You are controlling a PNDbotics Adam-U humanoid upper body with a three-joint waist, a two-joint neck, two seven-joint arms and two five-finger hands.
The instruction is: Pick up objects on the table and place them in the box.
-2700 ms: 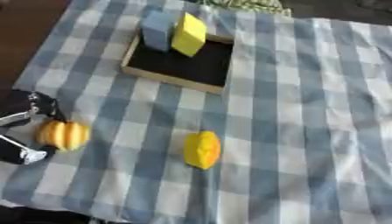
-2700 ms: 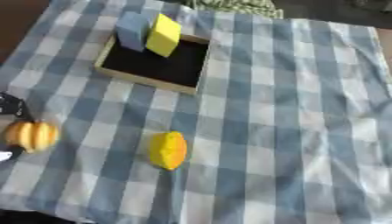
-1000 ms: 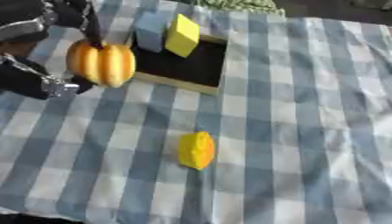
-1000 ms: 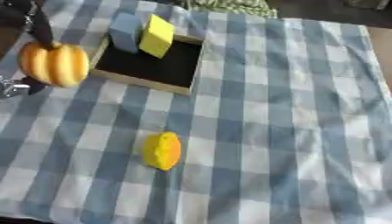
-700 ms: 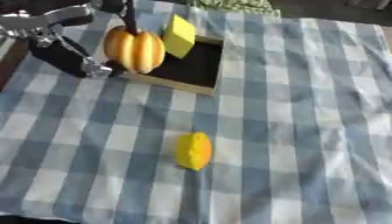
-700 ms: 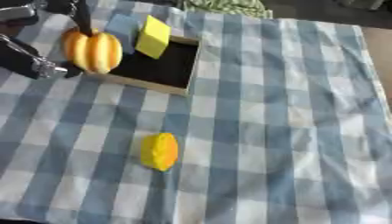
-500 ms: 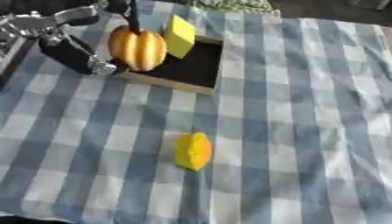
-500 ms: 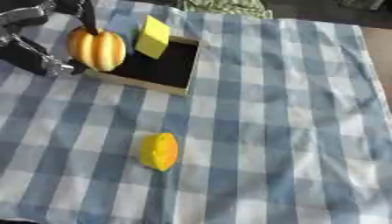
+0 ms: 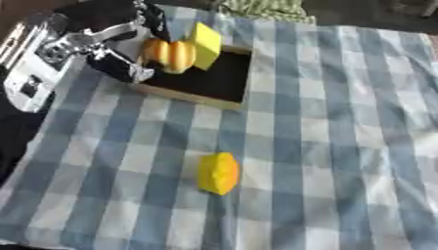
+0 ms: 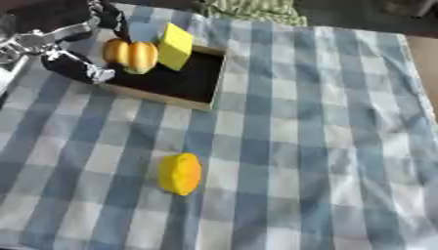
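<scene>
A flat black box with a wooden rim (image 9: 190,96) lies at the upper left of the checked cloth. A yellow block (image 9: 205,39) stands tilted in its far part, against a blue block (image 9: 177,29). My left hand (image 9: 109,64) comes in from the left, its fingers and thumb curled round a ribbed orange pumpkin-like object (image 9: 167,55) at the box's left end. I cannot tell whether that object rests on the box floor. A yellow lemon-like object (image 9: 218,173) lies alone on the cloth nearer to me. My right hand shows in no view.
The blue and white checked cloth (image 10: 325,122) covers the table, wrinkled at the right. A green striped cloth (image 10: 252,10) lies past the box at the far edge. The table's left edge runs under my left arm.
My left hand lifted the orange object from the cloth at the lower left and carried it up and right to the box's left end. The yellow object has stayed put.
</scene>
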